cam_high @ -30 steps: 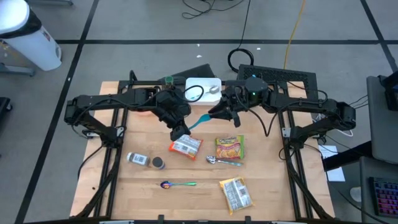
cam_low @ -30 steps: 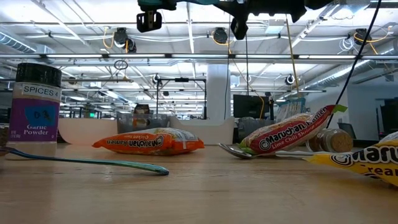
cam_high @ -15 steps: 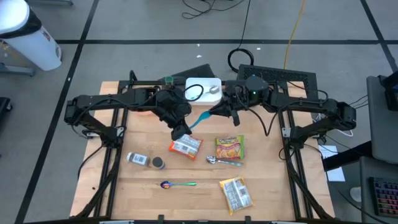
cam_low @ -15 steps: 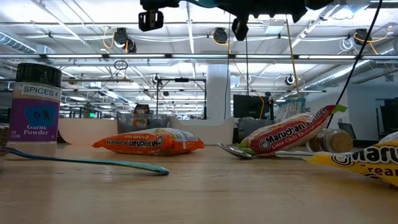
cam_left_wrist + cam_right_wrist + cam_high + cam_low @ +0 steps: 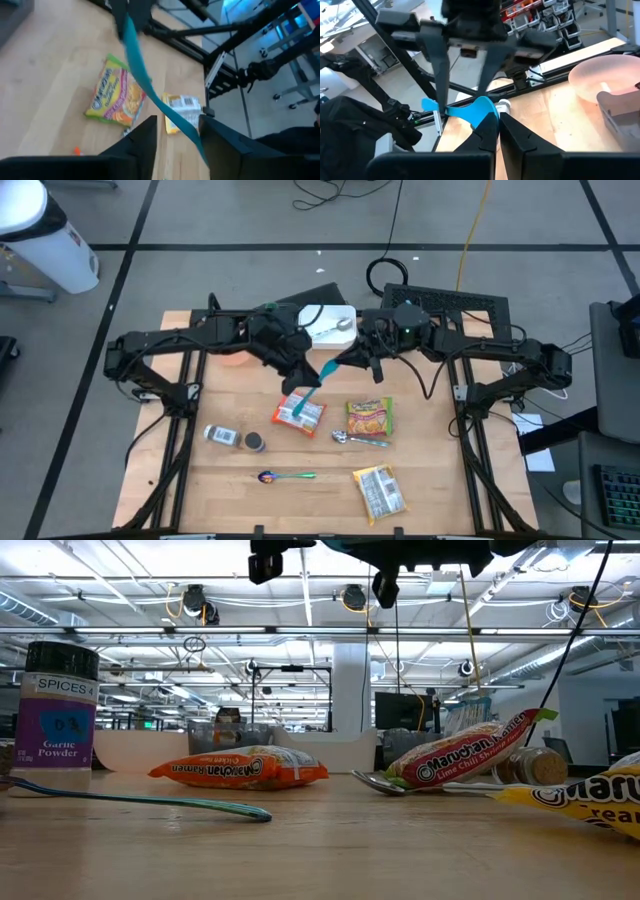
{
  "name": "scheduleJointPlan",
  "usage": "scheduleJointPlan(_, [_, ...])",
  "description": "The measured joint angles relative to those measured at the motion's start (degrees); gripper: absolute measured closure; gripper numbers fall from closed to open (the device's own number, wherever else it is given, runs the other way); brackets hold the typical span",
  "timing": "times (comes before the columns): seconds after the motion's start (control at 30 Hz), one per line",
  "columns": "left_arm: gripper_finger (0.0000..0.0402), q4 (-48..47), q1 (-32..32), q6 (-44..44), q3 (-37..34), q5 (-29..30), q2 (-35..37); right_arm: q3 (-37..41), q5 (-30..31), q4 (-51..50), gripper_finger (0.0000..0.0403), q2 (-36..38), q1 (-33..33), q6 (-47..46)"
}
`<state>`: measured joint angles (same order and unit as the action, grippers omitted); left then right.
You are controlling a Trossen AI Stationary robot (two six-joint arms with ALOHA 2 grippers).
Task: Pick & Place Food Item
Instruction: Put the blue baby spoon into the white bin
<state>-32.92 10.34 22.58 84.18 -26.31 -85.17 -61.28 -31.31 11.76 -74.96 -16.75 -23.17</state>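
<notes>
A teal spatula point(image 5: 322, 372) is being held in the air above the surface point(image 5: 220, 480), between both arms, prob. a handoff. Right end effector point(image 5: 495, 120) is being kept clamped together on its blade end; left end effector point(image 5: 176, 131) is being held apart w/ the handle betw. its fingers, not gripped. Ramen pack point(image 5: 299, 413) is lying on the surface just below.

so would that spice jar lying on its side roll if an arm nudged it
Probably. The spice jar lies on its side on the table, and looks round, so a sideways push could roll it. A nudge along its length would more likely slide it. It looks rigid, so it shouldn't deform.
</notes>
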Motion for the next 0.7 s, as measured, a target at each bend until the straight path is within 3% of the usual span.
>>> scheduleJointPlan(0.17, [0.0219,-2.23,4.07,-2.33,2.65,0.30,-0.04,0.00,2.36,0.03,0.0402,0.04,0.07,-2.11])
scheduleJointPlan(0.3, [0.0218,-5.83,5.63,-7.80,8.35,5.79,-0.04,0.00,5.87,-0.87,0.0402,0.09,-0.17,-3.01])
scheduleJointPlan(0.53, [0.0218,-14.04,3.05,-19.12,19.81,23.19,0.04,0.00,14.50,-5.13,0.0402,0.02,-2.79,-3.72])
scheduleJointPlan(0.7, [0.0218,-18.26,-1.93,-28.26,21.53,37.91,0.03,0.00,19.37,-2.15,0.0402,0.02,-6.25,-7.29])
